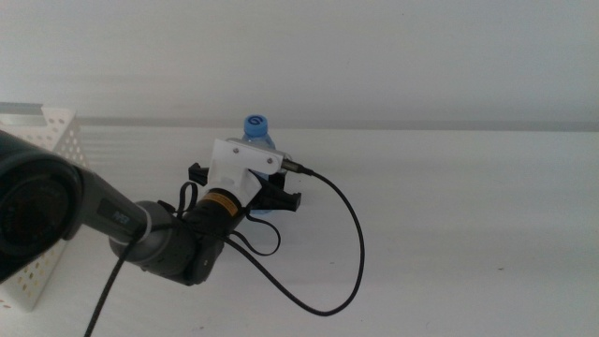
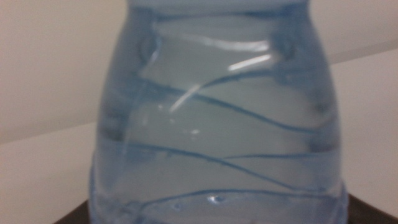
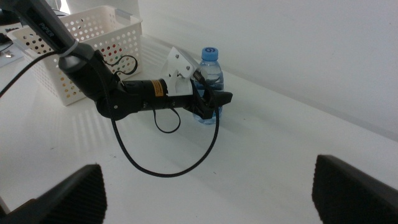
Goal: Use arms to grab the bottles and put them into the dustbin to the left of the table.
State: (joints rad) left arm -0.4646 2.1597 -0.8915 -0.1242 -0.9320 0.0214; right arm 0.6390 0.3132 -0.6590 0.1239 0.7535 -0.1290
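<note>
The clear water bottle with a blue cap stands upright on the white table, near its far edge. My left gripper reaches in from the left and sits around the bottle's lower body. The bottle fills the left wrist view. The right wrist view also shows the bottle and the left gripper at it. My right gripper is open and empty, well back from the bottle and out of the middle view. The juice bottle and the red can are not clearly in view.
The white perforated dustbin stands at the table's left. It also shows in the right wrist view. The left arm's black cable loops over the table to the right of the arm.
</note>
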